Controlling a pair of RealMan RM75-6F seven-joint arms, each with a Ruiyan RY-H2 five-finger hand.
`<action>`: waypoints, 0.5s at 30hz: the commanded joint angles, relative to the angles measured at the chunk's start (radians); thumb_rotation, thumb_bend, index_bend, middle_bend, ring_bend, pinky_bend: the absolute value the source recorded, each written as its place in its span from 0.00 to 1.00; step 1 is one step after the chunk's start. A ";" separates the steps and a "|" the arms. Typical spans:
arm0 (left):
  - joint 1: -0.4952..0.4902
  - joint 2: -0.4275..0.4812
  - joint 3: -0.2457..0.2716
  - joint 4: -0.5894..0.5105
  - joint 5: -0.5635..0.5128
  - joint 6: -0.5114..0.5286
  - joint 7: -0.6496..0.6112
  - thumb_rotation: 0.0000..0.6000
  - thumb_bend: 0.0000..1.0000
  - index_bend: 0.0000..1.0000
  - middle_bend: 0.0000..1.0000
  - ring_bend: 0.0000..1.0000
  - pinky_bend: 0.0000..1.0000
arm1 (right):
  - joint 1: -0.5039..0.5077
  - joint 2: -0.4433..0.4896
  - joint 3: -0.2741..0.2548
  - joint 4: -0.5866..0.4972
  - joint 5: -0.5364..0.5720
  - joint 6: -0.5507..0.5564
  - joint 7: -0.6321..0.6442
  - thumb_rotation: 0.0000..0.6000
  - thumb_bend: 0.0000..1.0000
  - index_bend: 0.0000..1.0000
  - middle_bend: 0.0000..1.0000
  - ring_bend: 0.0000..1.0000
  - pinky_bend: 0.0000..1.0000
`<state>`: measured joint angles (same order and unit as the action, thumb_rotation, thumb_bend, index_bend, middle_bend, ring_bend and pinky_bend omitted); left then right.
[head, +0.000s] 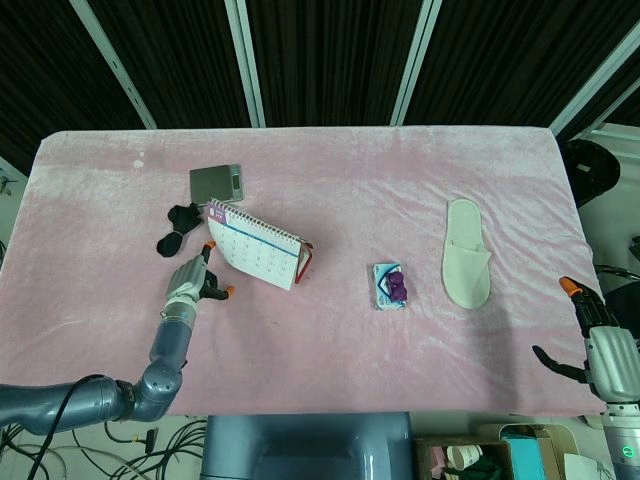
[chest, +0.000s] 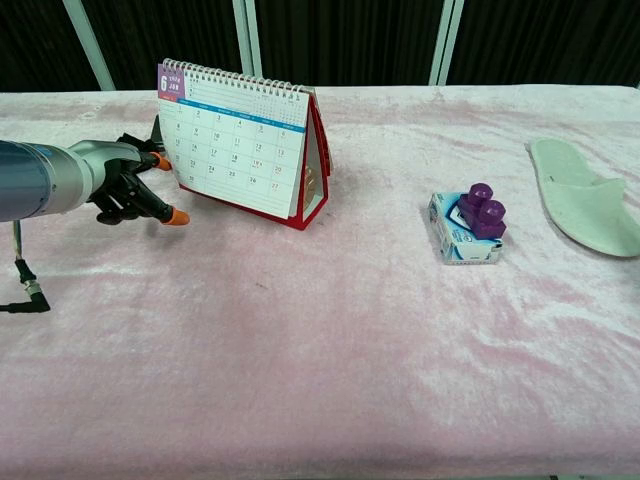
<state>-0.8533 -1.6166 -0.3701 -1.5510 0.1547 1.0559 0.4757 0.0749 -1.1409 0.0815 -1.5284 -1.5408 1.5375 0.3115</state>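
The left hand (chest: 128, 185) reaches the desk calendar (chest: 245, 150), standing upper left of the chest view, fingers apart, empty. Next, I judge, they must close on its edge. The right hand (head: 598, 335) hangs spread, lower right.

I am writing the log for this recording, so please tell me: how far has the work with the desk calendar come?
Done: the left hand has reached the desk calendar, which stands upright on the pink table cover. In hand: its fingertips are at the calendar's left edge, but no grip shows. Left: any lifting or moving. The right hand holds nothing at the table's right edge, apart from the white slipper.
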 joint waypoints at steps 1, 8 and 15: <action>0.000 0.000 0.000 0.000 0.000 0.000 0.000 1.00 0.31 0.00 0.84 0.83 0.91 | 0.000 0.000 0.000 0.000 0.000 0.000 0.000 1.00 0.13 0.09 0.07 0.07 0.18; 0.003 0.004 0.000 -0.005 0.001 0.001 -0.003 1.00 0.31 0.00 0.84 0.83 0.91 | -0.001 0.000 -0.001 -0.001 -0.003 0.002 0.001 1.00 0.13 0.09 0.07 0.07 0.18; 0.004 0.006 -0.001 -0.003 0.000 0.001 -0.004 1.00 0.31 0.00 0.84 0.83 0.91 | -0.001 0.000 -0.001 -0.001 -0.003 0.003 0.000 1.00 0.13 0.09 0.07 0.07 0.18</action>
<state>-0.8490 -1.6108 -0.3712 -1.5542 0.1548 1.0570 0.4718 0.0737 -1.1407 0.0805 -1.5292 -1.5435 1.5400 0.3115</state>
